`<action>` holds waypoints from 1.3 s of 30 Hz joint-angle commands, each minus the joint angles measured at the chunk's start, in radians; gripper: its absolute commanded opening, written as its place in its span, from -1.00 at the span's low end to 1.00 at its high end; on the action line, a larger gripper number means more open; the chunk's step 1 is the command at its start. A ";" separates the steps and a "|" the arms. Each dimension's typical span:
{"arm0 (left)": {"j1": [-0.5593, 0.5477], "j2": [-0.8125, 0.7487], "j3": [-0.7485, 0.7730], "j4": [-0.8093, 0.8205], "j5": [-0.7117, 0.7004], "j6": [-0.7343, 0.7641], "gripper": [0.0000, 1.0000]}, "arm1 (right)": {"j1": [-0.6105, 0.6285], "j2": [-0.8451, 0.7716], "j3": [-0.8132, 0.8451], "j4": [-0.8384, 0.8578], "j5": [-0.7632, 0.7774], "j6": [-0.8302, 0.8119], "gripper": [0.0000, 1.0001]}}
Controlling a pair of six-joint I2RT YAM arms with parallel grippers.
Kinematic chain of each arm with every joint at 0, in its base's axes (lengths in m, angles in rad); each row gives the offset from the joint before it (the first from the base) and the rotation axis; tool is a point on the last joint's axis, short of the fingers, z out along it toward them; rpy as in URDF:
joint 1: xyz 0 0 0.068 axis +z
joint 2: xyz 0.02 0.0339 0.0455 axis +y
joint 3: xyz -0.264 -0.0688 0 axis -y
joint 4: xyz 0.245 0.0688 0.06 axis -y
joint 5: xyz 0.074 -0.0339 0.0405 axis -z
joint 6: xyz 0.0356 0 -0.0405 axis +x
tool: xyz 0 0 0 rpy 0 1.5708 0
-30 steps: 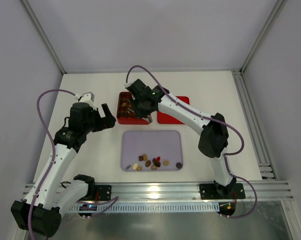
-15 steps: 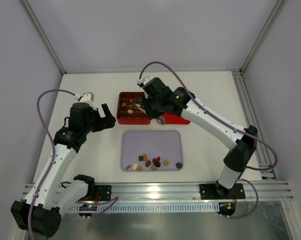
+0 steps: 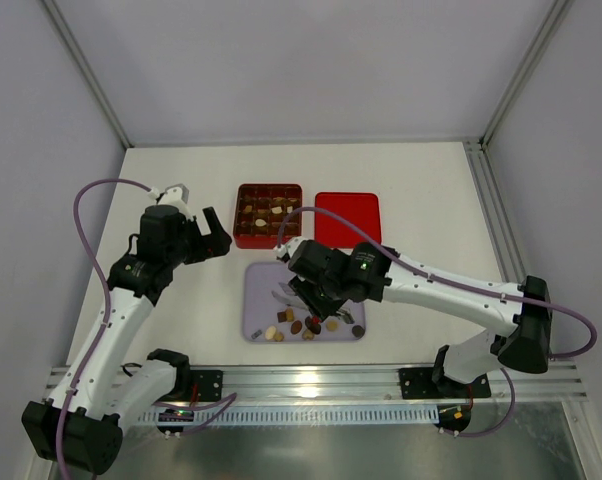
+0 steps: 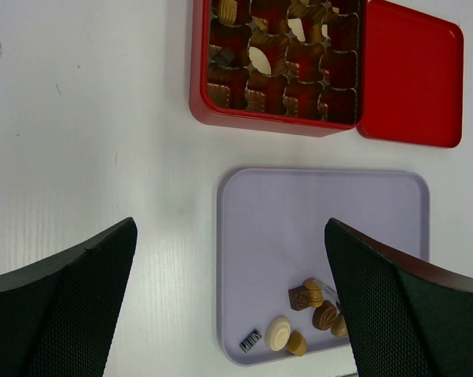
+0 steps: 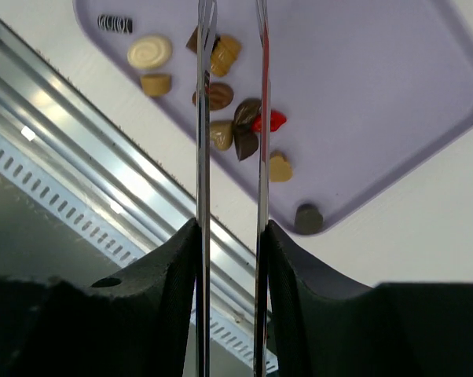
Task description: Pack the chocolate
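Note:
Several loose chocolates (image 3: 306, 325) lie along the near edge of the lilac tray (image 3: 311, 280). They also show in the left wrist view as chocolates (image 4: 311, 302) and in the right wrist view as chocolates (image 5: 221, 94). More sit in the cells of the red box (image 3: 268, 214). My right gripper (image 3: 309, 292) hovers over the tray's pile, shut on a pair of thin metal tweezers (image 5: 230, 118). Nothing shows between the blades in view; their tips run off the top of the right wrist view. My left gripper (image 3: 213, 235) hangs open left of the box, holding nothing.
The red lid (image 3: 347, 218) lies flat to the right of the box. A small striped piece (image 4: 251, 339) rests in the tray's near-left corner, a dark round sweet (image 5: 308, 218) in its near-right corner. The metal rail (image 3: 311, 380) runs along the table's near edge.
My right arm has swung from over the red box toward me and now holds the tweezers above the tray's pile. The left arm has not moved.

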 commanded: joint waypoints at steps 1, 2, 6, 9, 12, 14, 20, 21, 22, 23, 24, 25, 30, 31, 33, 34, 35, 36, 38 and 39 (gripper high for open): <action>0.005 -0.001 0.021 0.011 -0.011 0.003 1.00 | 0.039 -0.053 -0.031 -0.013 -0.019 0.038 -0.20; 0.005 -0.001 0.021 0.011 -0.011 0.003 0.99 | 0.053 -0.053 -0.033 -0.016 -0.019 0.036 -0.20; 0.005 -0.001 0.021 0.011 -0.010 0.002 0.99 | 0.077 -0.044 -0.034 -0.022 -0.024 0.024 -0.20; 0.004 0.001 0.021 0.011 -0.011 0.003 0.99 | 0.093 -0.033 -0.030 -0.027 -0.024 0.013 -0.20; 0.005 -0.001 0.019 0.010 -0.011 0.002 1.00 | 0.101 -0.022 -0.024 -0.027 -0.024 -0.002 -0.20; 0.005 0.001 0.021 0.011 -0.011 0.003 0.99 | 0.105 -0.013 -0.019 -0.030 -0.024 -0.015 -0.20; 0.004 0.001 0.021 0.011 -0.011 0.002 0.99 | 0.111 0.014 -0.005 -0.034 -0.012 -0.042 -0.20; 0.005 0.002 0.019 0.011 -0.014 0.002 1.00 | 0.111 0.022 -0.004 -0.033 -0.010 -0.050 -0.20; 0.005 0.002 0.021 0.011 -0.011 0.003 0.99 | 0.111 0.025 -0.004 -0.031 -0.009 -0.053 -0.20; 0.005 0.002 0.021 0.013 -0.011 0.003 0.99 | 0.111 0.030 -0.002 -0.030 -0.007 -0.056 -0.20; 0.005 -0.001 0.019 0.011 -0.010 0.003 0.99 | 0.111 0.034 -0.004 -0.028 -0.007 -0.056 -0.20; 0.005 -0.001 0.021 0.011 -0.010 0.003 0.99 | 0.111 0.040 -0.002 -0.024 -0.009 -0.061 -0.20; 0.005 0.001 0.021 0.011 -0.010 0.003 0.99 | 0.113 0.067 0.002 -0.011 -0.010 -0.071 -0.20; 0.005 0.001 0.021 0.011 -0.011 0.003 1.00 | 0.113 0.073 0.001 -0.010 -0.009 -0.074 -0.19; 0.005 -0.001 0.019 0.010 -0.010 0.005 1.00 | 0.111 0.080 -0.001 -0.007 -0.009 -0.077 -0.20; 0.005 0.001 0.019 0.011 -0.011 0.005 1.00 | 0.113 0.083 -0.001 -0.007 -0.007 -0.078 -0.20; 0.005 0.001 0.019 0.013 -0.011 0.005 0.99 | 0.113 0.091 -0.001 -0.008 -0.004 -0.079 -0.20; 0.005 0.001 0.021 0.011 -0.010 0.004 0.99 | 0.113 0.094 0.001 -0.007 -0.006 -0.079 -0.21; 0.005 0.001 0.019 0.011 -0.010 0.004 0.99 | 0.114 0.106 0.004 -0.013 0.000 -0.081 -0.20; 0.005 -0.001 0.021 0.013 -0.010 0.003 0.99 | 0.113 0.108 0.004 -0.014 0.002 -0.081 -0.20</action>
